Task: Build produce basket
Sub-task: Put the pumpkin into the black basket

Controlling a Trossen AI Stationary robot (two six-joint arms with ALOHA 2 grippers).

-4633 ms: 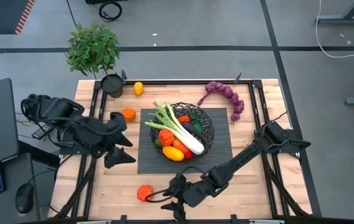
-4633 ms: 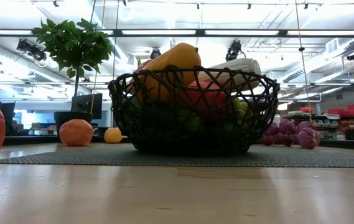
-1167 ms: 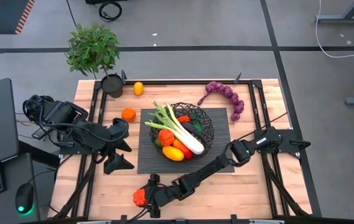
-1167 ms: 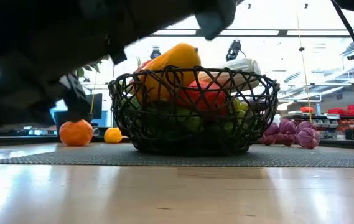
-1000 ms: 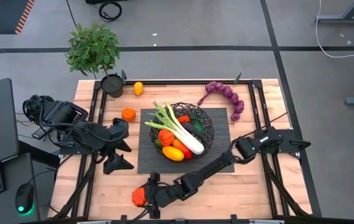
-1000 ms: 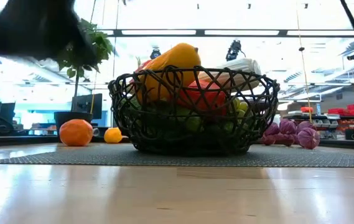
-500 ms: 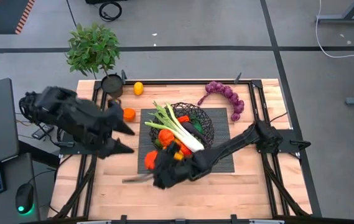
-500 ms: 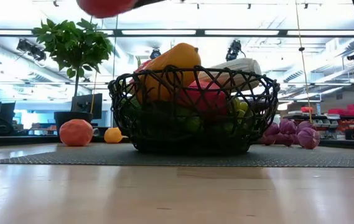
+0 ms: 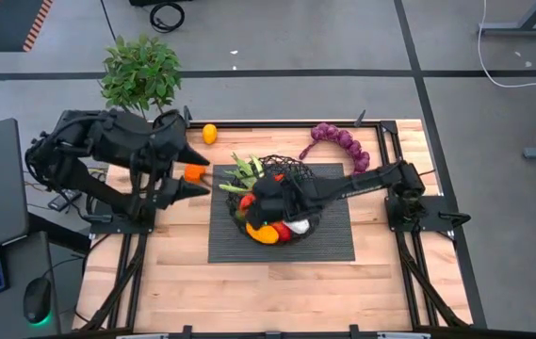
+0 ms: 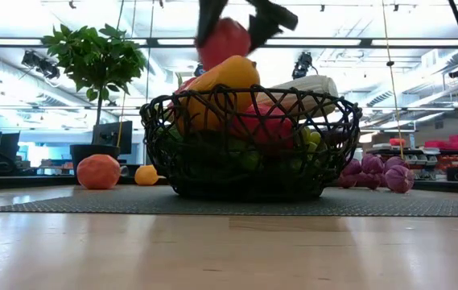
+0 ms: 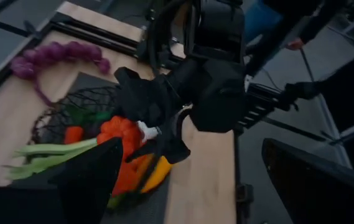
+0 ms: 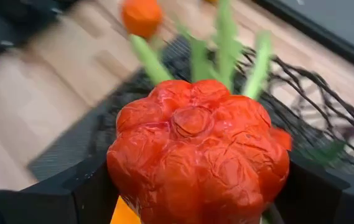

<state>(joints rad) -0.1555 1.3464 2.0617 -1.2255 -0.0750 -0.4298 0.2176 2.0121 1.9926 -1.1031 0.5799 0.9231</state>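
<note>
1. Red tomato is clamped in the right end effector, hanging over the basket, which sits on the grey mat mid counter.
2. Basket is already heaped w/ leek, yellow pepper etc. Risk: tomato lands on the pile, rolls off over the rim onto the mat.
3. Fingers sit close above the pepper in the low view. Going lower could knock it, or snag the wire.
4. Left end effector is beside the basket, near the loose orange fruit, fingers spread, holding nothing. Arms are close, so a crossing move could make them bump.
5. Purple onions and lemon lie outside, at the far edge.
</note>
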